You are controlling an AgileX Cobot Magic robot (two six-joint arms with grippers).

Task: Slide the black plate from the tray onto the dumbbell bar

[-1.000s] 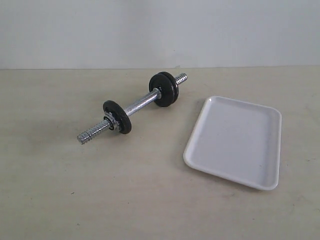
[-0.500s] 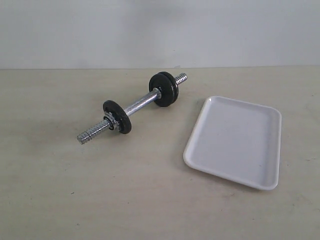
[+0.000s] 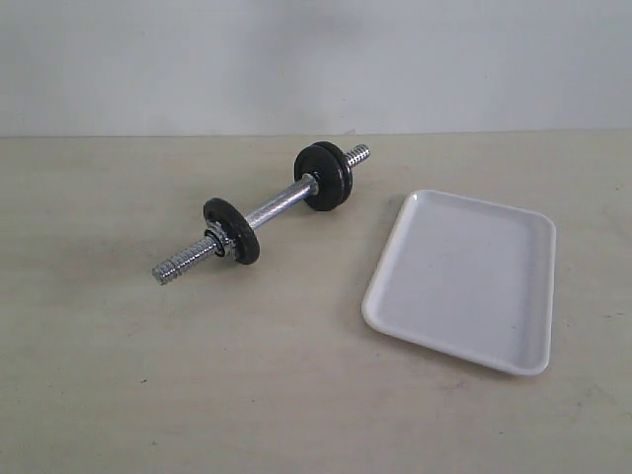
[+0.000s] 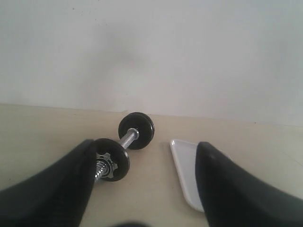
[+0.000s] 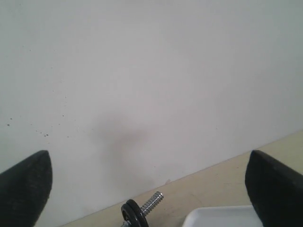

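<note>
place: lab-style test bench; evidence: bare beige tabletop [image 3: 118, 385]; blank white wall [image 3: 316, 59]

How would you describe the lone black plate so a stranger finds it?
Left of the white tray lies a chrome dumbbell bar. The lone plate stands near its closer end; the other two plates are paired at the far end.

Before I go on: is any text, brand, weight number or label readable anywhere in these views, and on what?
No text can be read in any view.
Black weight discs: no numbers or brand visible; the faces are too small to rule out fine embossing.
Dumbbell bar: bare chrome, no marking.
Tray: plain white, no label.
Table and wall: no writing or signs.
</note>
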